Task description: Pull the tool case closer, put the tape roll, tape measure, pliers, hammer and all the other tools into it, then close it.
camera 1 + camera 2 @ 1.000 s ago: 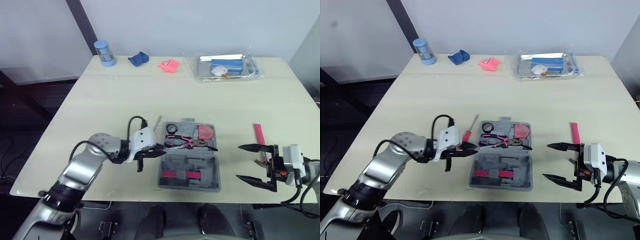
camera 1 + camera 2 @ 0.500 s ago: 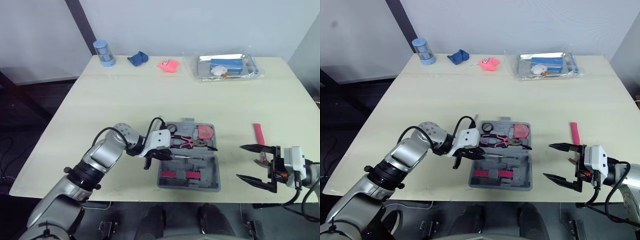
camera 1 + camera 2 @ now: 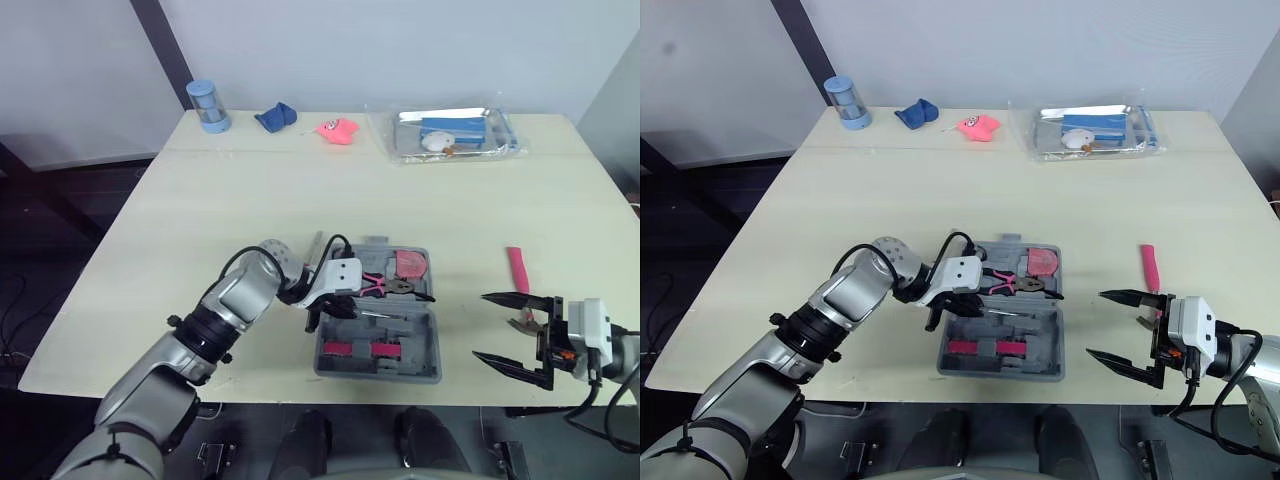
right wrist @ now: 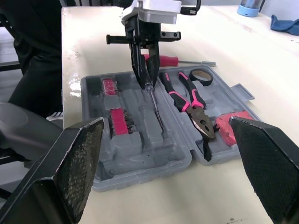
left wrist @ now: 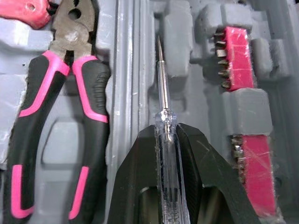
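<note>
The grey tool case (image 3: pixel 428 340) lies open near the table's front edge. In its far half are pink-and-black pliers (image 3: pixel 385 287), a black tape roll (image 3: pixel 344 257) and a pink tape measure (image 3: pixel 410 265). My left gripper (image 3: pixel 335 303) is shut on a clear-handled screwdriver (image 5: pixel 163 140), whose tip hangs over the case's near half beside the pink bit holders (image 5: pixel 233 51). A red-handled screwdriver (image 4: pixel 173 60) lies on the table at the case's left side. To the case's right lies a pink hammer handle (image 3: pixel 519 268). My right gripper (image 3: pixel 510 330) stands open near it, holding nothing.
Along the far edge stand a blue cup (image 3: pixel 208 106), a blue cloth (image 3: pixel 276 117), a pink object (image 3: pixel 338 131) and a clear tray (image 3: pixel 400 140) with small items. The case sits close to the table's front edge (image 3: pixel 250 395).
My left arm has swung right, carrying the clear screwdriver from beside the case's left edge to over its inside. The right gripper has hardly moved.
</note>
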### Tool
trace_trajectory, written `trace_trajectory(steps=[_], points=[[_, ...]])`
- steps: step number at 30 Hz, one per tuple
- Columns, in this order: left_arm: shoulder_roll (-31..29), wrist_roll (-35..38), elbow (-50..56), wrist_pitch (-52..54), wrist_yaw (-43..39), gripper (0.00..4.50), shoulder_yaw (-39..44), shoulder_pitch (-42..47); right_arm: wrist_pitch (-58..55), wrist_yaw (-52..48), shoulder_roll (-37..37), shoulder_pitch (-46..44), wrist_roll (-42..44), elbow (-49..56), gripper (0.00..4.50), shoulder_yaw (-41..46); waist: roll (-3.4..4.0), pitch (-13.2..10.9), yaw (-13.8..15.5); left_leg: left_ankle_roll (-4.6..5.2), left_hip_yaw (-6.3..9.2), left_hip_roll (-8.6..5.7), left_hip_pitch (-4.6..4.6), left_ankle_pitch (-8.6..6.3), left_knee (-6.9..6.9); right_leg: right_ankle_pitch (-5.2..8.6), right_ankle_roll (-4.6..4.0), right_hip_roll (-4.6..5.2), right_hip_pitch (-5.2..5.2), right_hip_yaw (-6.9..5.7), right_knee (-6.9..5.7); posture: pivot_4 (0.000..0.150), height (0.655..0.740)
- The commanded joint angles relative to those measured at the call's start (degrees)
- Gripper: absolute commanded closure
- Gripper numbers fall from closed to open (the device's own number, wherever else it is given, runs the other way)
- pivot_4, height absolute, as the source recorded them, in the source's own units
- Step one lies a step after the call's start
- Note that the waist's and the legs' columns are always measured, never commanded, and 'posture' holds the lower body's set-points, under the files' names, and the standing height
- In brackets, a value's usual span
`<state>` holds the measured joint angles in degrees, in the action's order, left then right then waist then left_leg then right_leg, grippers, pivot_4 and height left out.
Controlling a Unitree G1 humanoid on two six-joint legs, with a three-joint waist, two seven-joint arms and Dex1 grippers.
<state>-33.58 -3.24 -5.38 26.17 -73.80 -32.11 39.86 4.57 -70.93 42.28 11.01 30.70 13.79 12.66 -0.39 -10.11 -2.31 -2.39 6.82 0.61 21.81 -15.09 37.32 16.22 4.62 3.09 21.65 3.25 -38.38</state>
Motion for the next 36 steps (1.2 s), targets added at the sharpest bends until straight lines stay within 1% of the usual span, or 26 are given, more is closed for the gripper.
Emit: trace_trajectory(steps=[1, 8, 16, 24, 25, 28, 30, 32, 36], points=[[0.3, -0.7, 0.7, 0.1, -0.6, 4.40, -0.4, 0.7, 1.3, 0.0, 0.0, 0.3, 0.4, 1.8, 0.00, 1.2, 0.00, 0.0, 0.0, 0.00, 0.00, 0.00, 0.00, 0.00, 0.00, 0.00, 0.00, 0.00, 0.00, 0.00, 0.00, 0.150, 0.7400], [1.7, -1.9, 0.4, -0.3, -0.7, 4.40, -1.7, 0.3, 1.6, 0.4, -0.1, 0.7, 0.3, 2.1, 0.00, 1.0, 0.00, 0.0, 0.1, 0.00, 0.00, 0.00, 0.00, 0.00, 0.00, 0.00, 0.00, 0.00, 0.00, 0.00, 0.00, 0.150, 0.7400], [5.4, -3.5, -2.0, -0.5, 0.4, 4.40, -2.6, 1.3, 1.8, 0.5, -0.1, 1.4, 0.2, 2.5, 0.00, 1.1, 0.00, 0.0, 0.1, 0.00, 0.00, -0.01, 0.00, 0.00, 0.01, 0.00, 0.00, 0.00, -0.01, 0.00, 0.00, 0.150, 0.7400], [6.1, -4.2, -3.3, -0.8, -0.2, 4.40, -2.5, 1.5, 2.1, 0.4, -0.1, 1.7, 0.1, 2.4, 0.00, 1.4, 0.00, 0.0, 0.4, 0.00, 0.00, -0.02, -0.01, 0.00, 0.03, 0.00, 0.00, 0.02, -0.04, 0.00, 0.00, 0.150, 0.7400], [6.1, -4.2, -3.4, -0.9, -0.2, 3.90, -2.4, 1.5, 2.2, 0.3, -0.1, 1.7, 0.1, 2.3, 0.00, 1.4, 0.00, 0.0, 0.4, 0.00, 0.00, -0.02, -0.01, 0.00, 0.03, 0.00, 0.00, 0.02, -0.04, 0.00, 0.00, 0.150, 0.7400], [6.0, -4.0, -3.4, -1.6, -0.3, 2.91, -2.1, 1.4, 2.2, 0.3, 0.0, 1.5, 0.0, 2.2, 0.00, 1.4, 0.00, 0.0, 0.4, 0.00, 0.00, -0.02, -0.01, 0.00, 0.03, 0.00, 0.00, 0.02, -0.04, 0.00, 0.00, 0.150, 0.7400], [5.9, -4.3, -3.1, -2.3, 0.0, 1.92, -2.0, 1.3, 2.2, 0.4, 0.0, 1.5, -0.1, 2.2, 0.00, 1.2, 0.00, 0.0, 0.4, 0.00, 0.00, -0.02, -0.02, 0.00, 0.04, 0.00, 0.00, 0.02, -0.04, 0.00, -0.02, 0.150, 0.7400], [5.6, -4.7, -2.2, -2.8, 0.4, 1.12, -1.8, 1.3, 2.2, 0.4, -0.1, 1.4, -0.2, 2.3, 0.00, 1.1, 0.00, 0.0, 0.4, 0.00, 0.00, -0.02, -0.03, 0.01, 0.07, 0.00, 0.00, 0.02, -0.04, 0.00, -0.08, 0.150, 0.7400], [4.6, -4.3, 1.4, -1.8, 0.1, 1.12, -0.7, 1.5, 2.3, 0.4, -0.1, 1.5, -0.2, 2.3, 0.00, 1.2, -0.01, 0.0, 0.2, 0.00, 0.01, -0.02, -0.04, 0.01, 0.11, 0.00, 0.00, 0.01, -0.04, 0.01, -0.15, 0.150, 0.7400]])
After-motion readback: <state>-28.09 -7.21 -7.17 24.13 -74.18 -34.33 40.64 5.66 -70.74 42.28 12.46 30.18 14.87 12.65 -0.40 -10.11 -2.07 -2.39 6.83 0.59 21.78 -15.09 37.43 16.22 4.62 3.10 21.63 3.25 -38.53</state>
